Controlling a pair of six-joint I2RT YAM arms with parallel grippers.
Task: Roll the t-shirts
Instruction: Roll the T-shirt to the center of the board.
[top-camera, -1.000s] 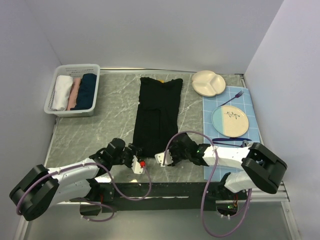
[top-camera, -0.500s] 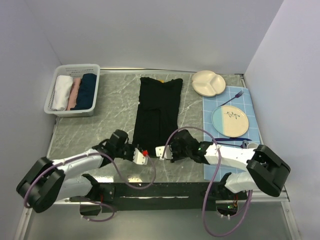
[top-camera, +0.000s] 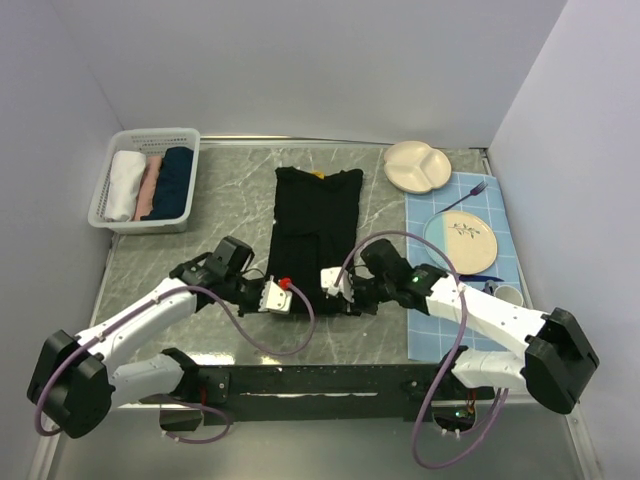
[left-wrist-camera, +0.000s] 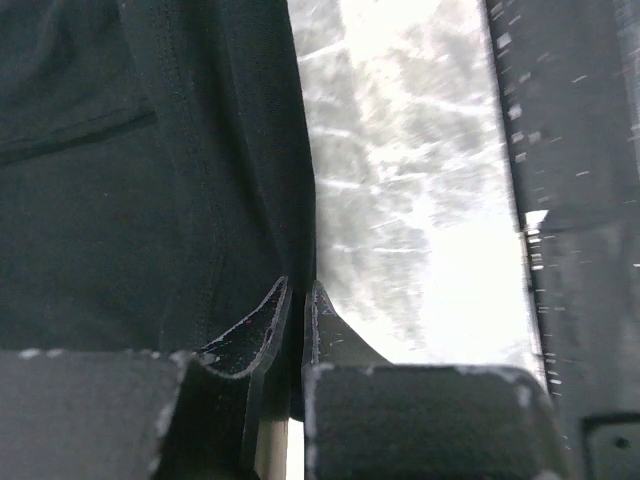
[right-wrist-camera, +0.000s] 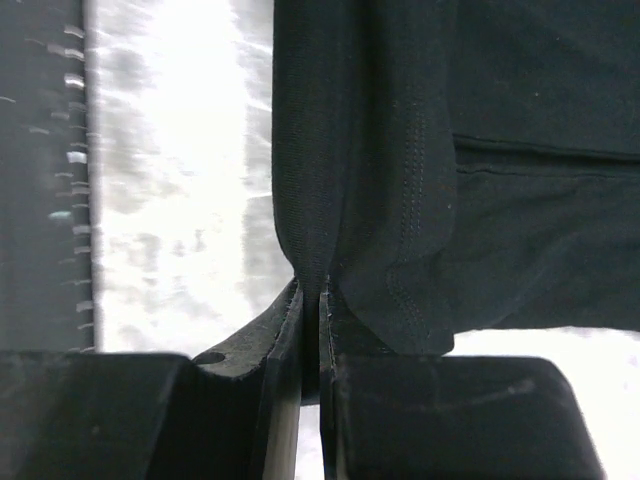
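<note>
Left gripper (top-camera: 272, 296) and right gripper (top-camera: 334, 283), seen from above: each clamped on a near hem corner of the black t-shirt (top-camera: 318, 215). It lies as a long strip mid-table (top-camera: 150, 250), collar at the far end. Basket (top-camera: 140, 224) of rolled cloths far left, cream plate (top-camera: 418, 165) and blue mat (top-camera: 430, 205) right. Left wrist: fingers (left-wrist-camera: 250, 330) pinched tight on the shirt edge, marble to the right. Right wrist: fingers (right-wrist-camera: 270, 320) nipped onto a cloth fold, marble to the left.
</note>
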